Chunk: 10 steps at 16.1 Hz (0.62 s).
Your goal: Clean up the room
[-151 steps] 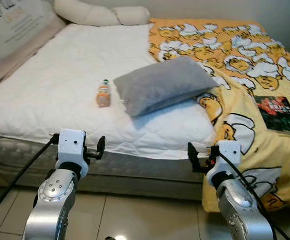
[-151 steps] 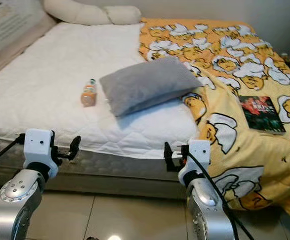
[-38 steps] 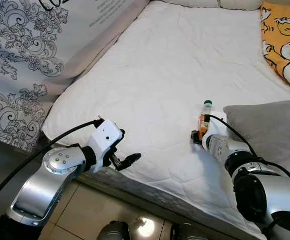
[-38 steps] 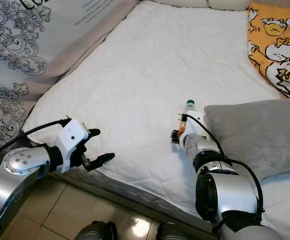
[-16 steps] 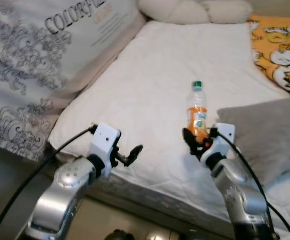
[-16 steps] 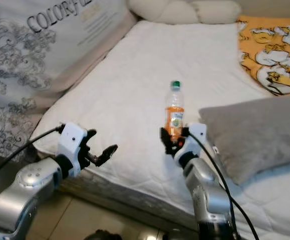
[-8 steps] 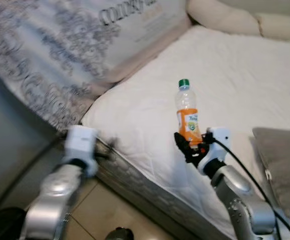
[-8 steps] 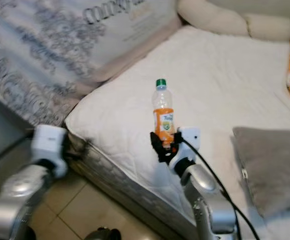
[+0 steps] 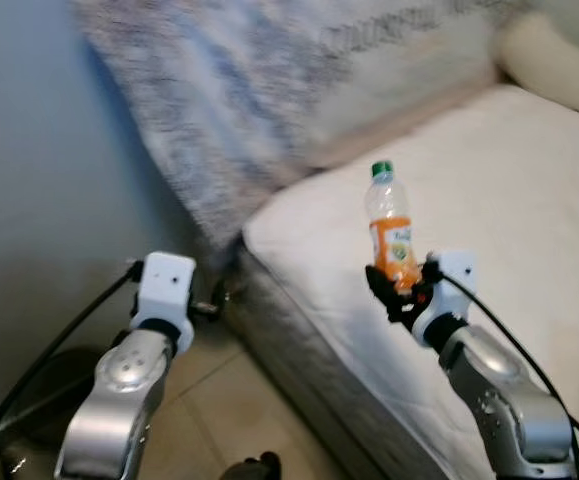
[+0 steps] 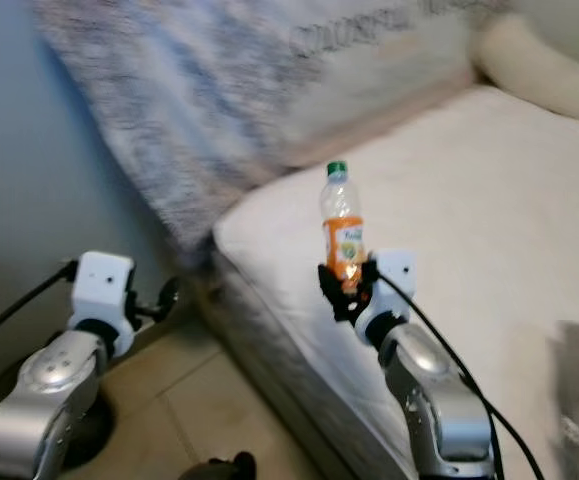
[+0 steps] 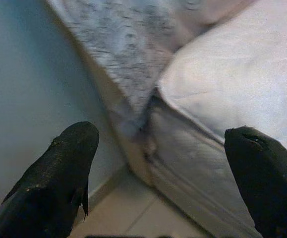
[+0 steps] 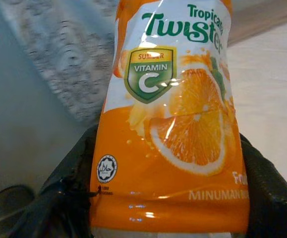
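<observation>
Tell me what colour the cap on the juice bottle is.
Green, on the orange juice bottle held upright in the right end effector; clearest in the left eye view.

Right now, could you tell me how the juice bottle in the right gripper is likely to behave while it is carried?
The bottle looks like thin plastic, so it probably flexes under a hard squeeze. Its glossy label may be slippery against the right gripper. Held low on its body, with the green cap well above, it could tilt; it seems empty, so likely fairly light.

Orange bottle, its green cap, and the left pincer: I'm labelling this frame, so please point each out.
orange bottle (image 9: 393, 248): left eye view, on the orange label.
green cap (image 9: 381, 169): left eye view, on the cap's side.
left pincer (image 11: 163, 158): left wrist view, midway between the open fingertips.
</observation>
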Motion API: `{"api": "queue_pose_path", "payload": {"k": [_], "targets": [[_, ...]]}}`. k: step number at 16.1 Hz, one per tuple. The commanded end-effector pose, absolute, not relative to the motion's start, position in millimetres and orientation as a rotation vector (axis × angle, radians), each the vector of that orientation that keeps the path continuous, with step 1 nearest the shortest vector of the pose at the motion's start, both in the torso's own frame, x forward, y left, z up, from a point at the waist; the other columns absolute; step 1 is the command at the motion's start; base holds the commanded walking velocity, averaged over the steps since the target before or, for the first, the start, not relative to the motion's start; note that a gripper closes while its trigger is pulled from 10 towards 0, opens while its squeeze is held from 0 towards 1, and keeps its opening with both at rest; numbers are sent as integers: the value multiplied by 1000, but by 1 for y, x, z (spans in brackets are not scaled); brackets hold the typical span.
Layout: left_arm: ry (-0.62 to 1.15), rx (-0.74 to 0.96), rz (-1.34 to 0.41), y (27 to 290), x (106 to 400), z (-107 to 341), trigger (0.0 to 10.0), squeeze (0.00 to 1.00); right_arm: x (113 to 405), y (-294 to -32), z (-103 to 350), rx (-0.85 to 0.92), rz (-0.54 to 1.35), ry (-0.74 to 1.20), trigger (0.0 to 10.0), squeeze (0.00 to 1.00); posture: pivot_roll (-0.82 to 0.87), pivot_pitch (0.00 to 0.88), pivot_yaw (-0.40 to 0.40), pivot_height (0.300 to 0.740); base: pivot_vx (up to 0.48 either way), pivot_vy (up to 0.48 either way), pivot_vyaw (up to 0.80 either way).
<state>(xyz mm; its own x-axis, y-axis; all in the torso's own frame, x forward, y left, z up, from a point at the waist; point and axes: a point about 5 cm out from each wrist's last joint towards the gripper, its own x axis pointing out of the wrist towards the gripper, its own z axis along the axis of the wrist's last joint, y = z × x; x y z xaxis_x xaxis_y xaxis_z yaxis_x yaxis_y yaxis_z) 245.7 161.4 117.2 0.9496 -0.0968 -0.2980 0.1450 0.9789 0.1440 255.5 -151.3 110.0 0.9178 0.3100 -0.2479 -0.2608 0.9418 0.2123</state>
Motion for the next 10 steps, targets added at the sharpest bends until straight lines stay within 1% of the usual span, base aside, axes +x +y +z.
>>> {"api": "queue_pose_path", "payload": {"k": [1, 4, 5, 8, 10], "targets": [[280, 144, -115, 163, 251, 123, 10000, 0, 256, -146, 109, 199, 320, 295, 10000, 0, -106, 0, 25, 740, 0, 0, 800], [275, 118, -110, 165, 255, 125, 10000, 0, 259, -138, 107, 235, 325, 294, 10000, 0, -89, 0, 26, 740, 0, 0, 800], [277, 81, -95, 167, 259, 127, 10000, 0, 260, -134, 104, 255, 335, 299, 10000, 0, -74, 0, 20, 740, 0, 0, 800], [237, 91, -85, 170, 261, 130, 10000, 0, 256, -125, 100, 263, 398, 331, 10000, 0, -71, 0, 24, 740, 0, 0, 800], [251, 126, -83, 171, 262, 129, 10000, 0, 257, -123, 100, 222, 418, 333, 10000, 0, -74, 0, 30, 740, 0, 0, 800]]}}
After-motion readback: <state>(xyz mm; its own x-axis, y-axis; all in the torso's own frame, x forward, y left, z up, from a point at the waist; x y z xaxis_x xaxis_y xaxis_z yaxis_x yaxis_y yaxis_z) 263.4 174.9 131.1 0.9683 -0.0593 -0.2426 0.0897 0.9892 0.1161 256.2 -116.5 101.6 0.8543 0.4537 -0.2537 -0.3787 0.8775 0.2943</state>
